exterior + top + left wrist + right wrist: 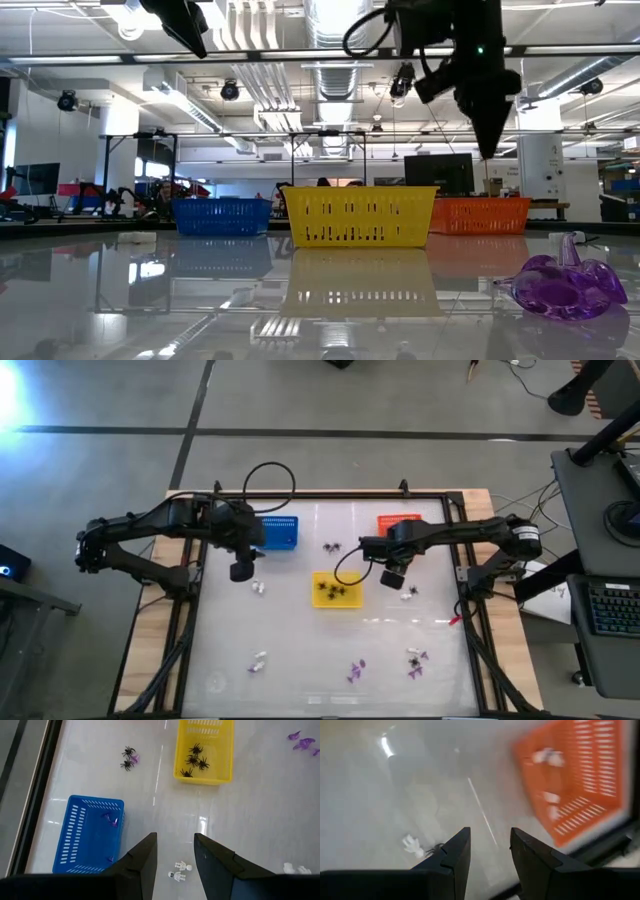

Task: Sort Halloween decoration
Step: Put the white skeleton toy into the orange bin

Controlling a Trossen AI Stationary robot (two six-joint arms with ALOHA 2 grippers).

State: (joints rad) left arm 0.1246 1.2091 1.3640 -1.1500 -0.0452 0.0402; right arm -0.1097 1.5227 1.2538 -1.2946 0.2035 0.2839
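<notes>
My left gripper (175,838) hangs open above the table, just near of the blue basket (278,532). A pair of white trinkets (180,870) lies on the table below its fingers. My right gripper (489,831) is open and points down, near of the orange basket (398,523). A white trinket (412,845) and a black spider (435,849) lie on the table beside it. The yellow basket (204,750) holds several black spiders. Purple trinkets (111,820) lie in the blue basket, white ones (547,757) in the orange basket.
Two black spiders (331,547) lie loose between the blue and yellow baskets. More white (258,660) and purple trinkets (356,670) are scattered near the table's front edge, one purple piece (565,285) close to the low camera. A raised frame (460,510) borders the table.
</notes>
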